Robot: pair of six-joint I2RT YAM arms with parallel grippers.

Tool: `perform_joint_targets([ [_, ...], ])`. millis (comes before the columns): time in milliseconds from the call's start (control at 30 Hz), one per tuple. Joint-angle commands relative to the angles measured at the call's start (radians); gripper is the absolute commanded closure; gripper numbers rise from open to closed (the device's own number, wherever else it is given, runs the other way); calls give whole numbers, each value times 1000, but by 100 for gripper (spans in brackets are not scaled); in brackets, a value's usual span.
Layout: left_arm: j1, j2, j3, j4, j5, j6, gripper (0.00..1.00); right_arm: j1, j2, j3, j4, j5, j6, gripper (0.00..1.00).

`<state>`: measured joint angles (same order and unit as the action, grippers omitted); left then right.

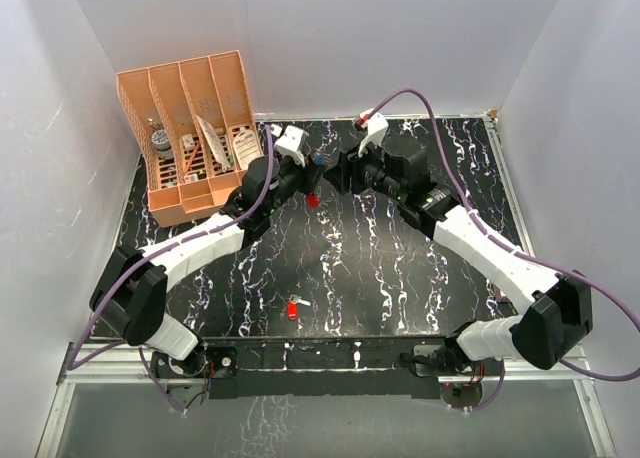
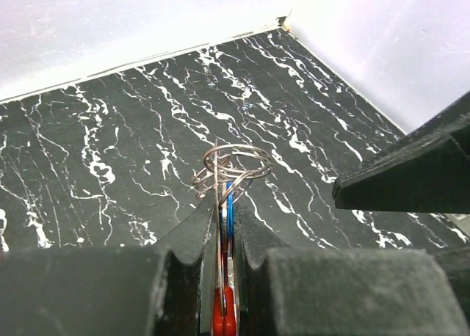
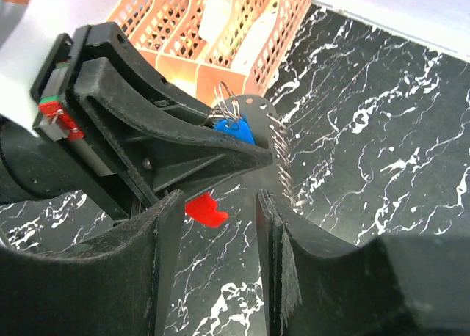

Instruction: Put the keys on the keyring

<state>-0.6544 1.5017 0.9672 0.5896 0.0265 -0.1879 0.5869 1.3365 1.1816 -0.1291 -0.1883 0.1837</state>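
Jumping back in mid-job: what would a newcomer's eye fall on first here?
The left claw, shut on the wire keyring with the blue-headed key beside it, meets the open right claw tip to tip over the far middle of the table. A red-headed key lies alone near the front edge, and an orange rack stands at the far left.

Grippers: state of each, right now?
Left gripper: shut on the keyring.
Right gripper: open, holding nothing.
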Motion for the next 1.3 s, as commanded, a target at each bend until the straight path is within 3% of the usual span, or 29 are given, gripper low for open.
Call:
perform_joint_targets([
  [0,-1,-27,67,-105,33,-91,100,-1,-67,-10,157,30,-51,59],
  [233,-1,-27,77,-145,94,-124,100,-1,-87,-68,252,60,-92,63],
  [1267,-1,-50,94,-165,164,-142,100,-2,30,-17,238,13,-87,70],
])
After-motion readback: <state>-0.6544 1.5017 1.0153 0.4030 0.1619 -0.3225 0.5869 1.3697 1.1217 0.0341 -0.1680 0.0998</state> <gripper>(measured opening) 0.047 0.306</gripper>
